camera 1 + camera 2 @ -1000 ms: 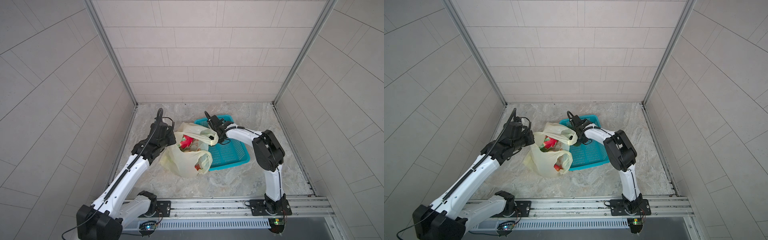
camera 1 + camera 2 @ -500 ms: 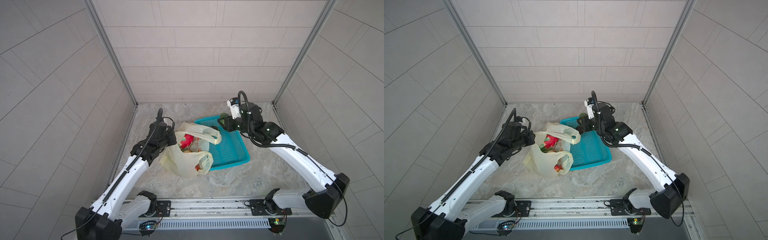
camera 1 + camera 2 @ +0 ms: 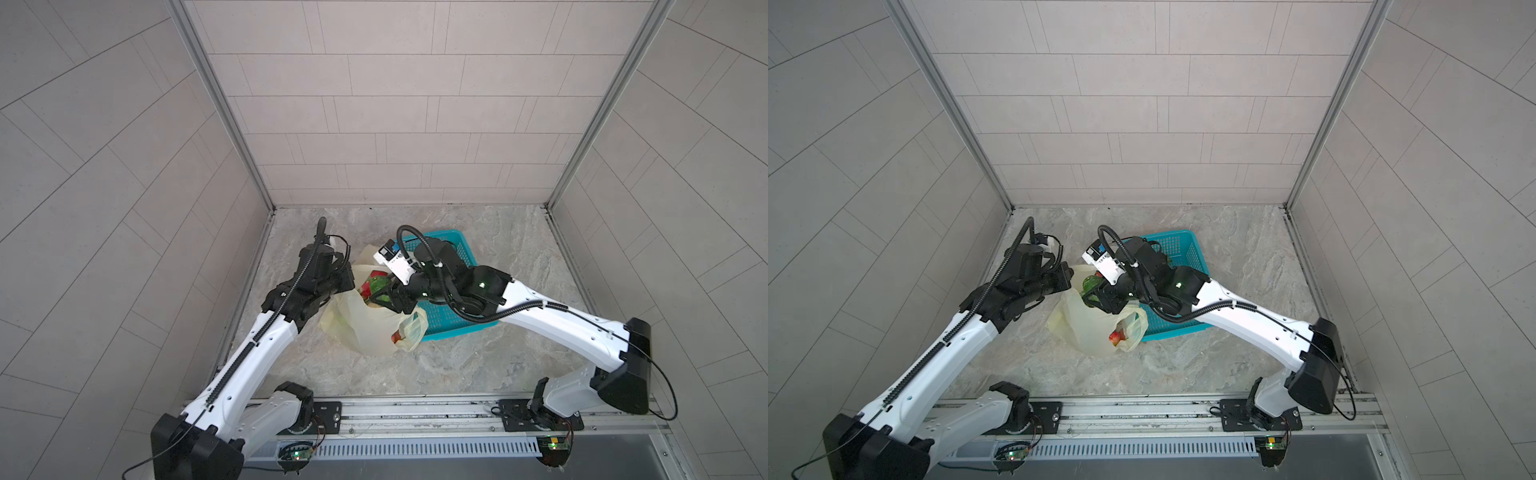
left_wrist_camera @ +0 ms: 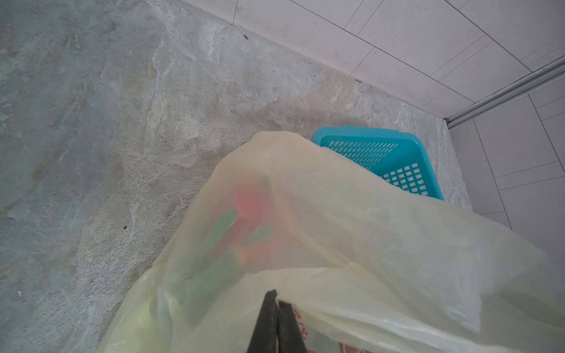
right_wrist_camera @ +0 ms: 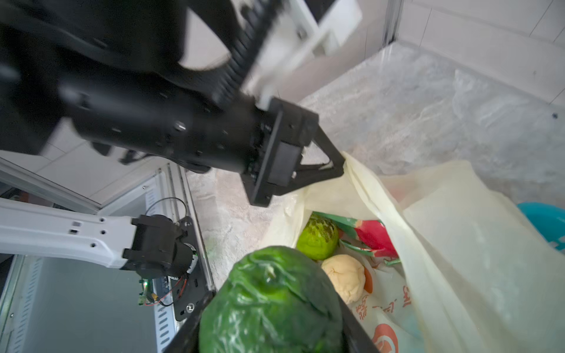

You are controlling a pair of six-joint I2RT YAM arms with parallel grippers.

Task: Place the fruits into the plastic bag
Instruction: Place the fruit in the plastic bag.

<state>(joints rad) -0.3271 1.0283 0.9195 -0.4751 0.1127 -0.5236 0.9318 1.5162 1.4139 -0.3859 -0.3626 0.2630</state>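
Observation:
The pale-yellow plastic bag [image 3: 365, 328] [image 3: 1088, 328] stands on the stone floor with its mouth open. My left gripper [image 4: 276, 301] [image 3: 349, 278] is shut on the bag's rim [image 4: 336, 275] and holds it up. My right gripper [image 5: 275, 299] [image 3: 384, 297] is shut on a dark green oval fruit [image 5: 269, 302] [image 3: 1090, 284], just above the bag's mouth. Inside the bag [image 5: 458, 244] lie a round green fruit [image 5: 318, 241], a red-pink dragon fruit [image 5: 373, 235] and a pale cream lump [image 5: 344, 276].
A teal mesh basket [image 3: 453, 324] [image 3: 1183, 249] [image 4: 382, 152] sits against the bag's right side, under my right arm. Tiled walls close in the floor on three sides. The arms' mounting rail [image 3: 415, 415] runs along the front.
My right gripper has come from over the basket's back corner to above the bag's mouth, carrying the dark green fruit. The left gripper has kept its hold on the bag.

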